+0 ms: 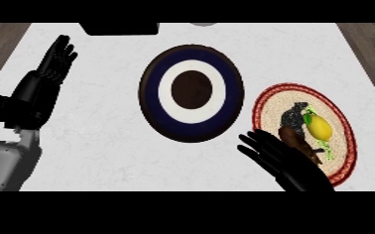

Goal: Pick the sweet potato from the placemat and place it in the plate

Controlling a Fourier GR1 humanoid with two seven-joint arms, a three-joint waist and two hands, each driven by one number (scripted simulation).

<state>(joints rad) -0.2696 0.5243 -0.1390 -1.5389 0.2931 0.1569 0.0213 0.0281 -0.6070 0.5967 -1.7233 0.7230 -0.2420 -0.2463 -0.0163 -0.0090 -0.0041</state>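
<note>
Item one: a pale, marbled surface (110, 144) seen steeply from above, with strips of wood-toned flooring or edge at the upper left and upper right corners. Item two: a round plate (155, 110) at the centre of the surface, dark navy outer band, white ring inside it, dark brown centre; nothing lies on it. Item three: a round woven placemat (273, 105) to the right of the plate, tan middle with a red patterned border, its left edge just beside the plate's right rim. Item four, on the placemat: a sweet potato (294, 137), dark reddish-brown and elongated, lying on the lower middle of the mat; beside it a yellow lemon-like fruit (319, 127) with green sprigs, and a dark, irregular object (293, 115) above that cannot be identified. Item five: the right robot hand (284, 162), black, entering from the lower right, fingers straight and spread, pointing up and to the left; it lies over the lower left part of the placemat, close beside the sweet potato, with nothing held; whether it touches the sweet potato cannot be told. Item six: the left robot hand (53, 65), black on a grey forearm, at the left edge of the view, fingers straight and together, pointing upward, resting well apart from plate and placemat. Item seven: a dark rectangular object (119, 28) at the top edge, cut off by the frame.
</note>
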